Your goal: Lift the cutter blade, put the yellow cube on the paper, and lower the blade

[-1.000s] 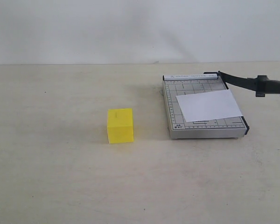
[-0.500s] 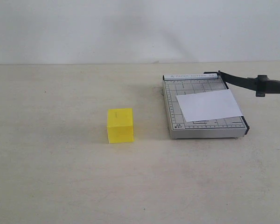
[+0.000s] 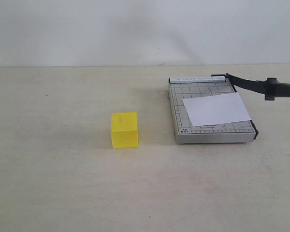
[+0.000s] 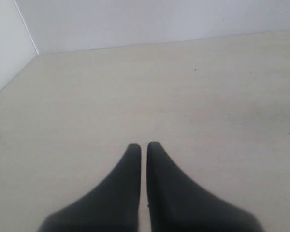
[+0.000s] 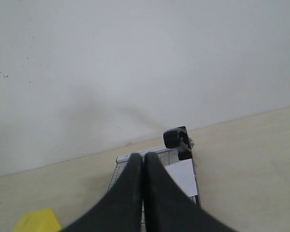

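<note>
Nothing on the table had moved; the yellow cube [image 3: 124, 129], left of centre, awaited pickup; left end effector [image 4: 143, 145] stayed still and right end effector [image 5: 143, 155] had risen a little.

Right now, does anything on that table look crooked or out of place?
Only the white paper: it lies slightly rotated against the grid of the grey cutter base. The cutter blade is raised; the yellow cube sits apart on the table. Nothing damaged.
</note>
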{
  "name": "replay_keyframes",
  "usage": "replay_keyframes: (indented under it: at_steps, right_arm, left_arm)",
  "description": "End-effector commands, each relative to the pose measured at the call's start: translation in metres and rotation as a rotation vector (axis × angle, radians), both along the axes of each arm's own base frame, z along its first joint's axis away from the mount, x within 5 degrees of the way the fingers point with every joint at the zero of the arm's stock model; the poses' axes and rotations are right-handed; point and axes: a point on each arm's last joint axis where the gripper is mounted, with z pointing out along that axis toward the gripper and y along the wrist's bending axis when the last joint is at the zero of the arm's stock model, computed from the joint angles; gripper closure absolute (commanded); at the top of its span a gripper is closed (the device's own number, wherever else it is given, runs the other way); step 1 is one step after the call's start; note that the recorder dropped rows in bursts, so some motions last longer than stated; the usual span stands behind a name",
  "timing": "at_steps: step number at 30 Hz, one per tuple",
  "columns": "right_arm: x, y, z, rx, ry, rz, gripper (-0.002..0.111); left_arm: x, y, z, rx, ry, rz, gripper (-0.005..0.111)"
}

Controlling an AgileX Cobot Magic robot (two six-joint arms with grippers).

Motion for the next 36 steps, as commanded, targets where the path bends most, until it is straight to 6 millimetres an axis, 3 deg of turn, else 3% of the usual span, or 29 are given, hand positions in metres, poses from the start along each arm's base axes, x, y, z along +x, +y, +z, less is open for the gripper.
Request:
replay_keyframes:
  at_steps: [1,15,26,36]
  right_arm:
    - [-0.0006,-0.0003,0.0015,-0.003,-0.017,-0.004,0.108]
    - [-0.0006,-0.0003,0.0015,-0.014,-0.018,-0.005,0.108]
    - [-0.0005,-0.0001,-0.0002,-0.298,-0.04,-0.022,0.108]
    - [-0.0005,0.0002,-0.0014,-0.293,-0.027,-0.017,0.108]
  left_arm:
    - [0.0,-0.0001,0.0015,-0.008,-0.012,0.001,0.102]
    - [0.0,-0.0001,0.0015,-0.008,-0.012,0.001,0.102]
    - [0.0,-0.0001,0.0015,-0.008,-0.012,0.001,0.102]
    - [0.0,-0.0001,0.0015,-0.008,-0.012,0.001,0.102]
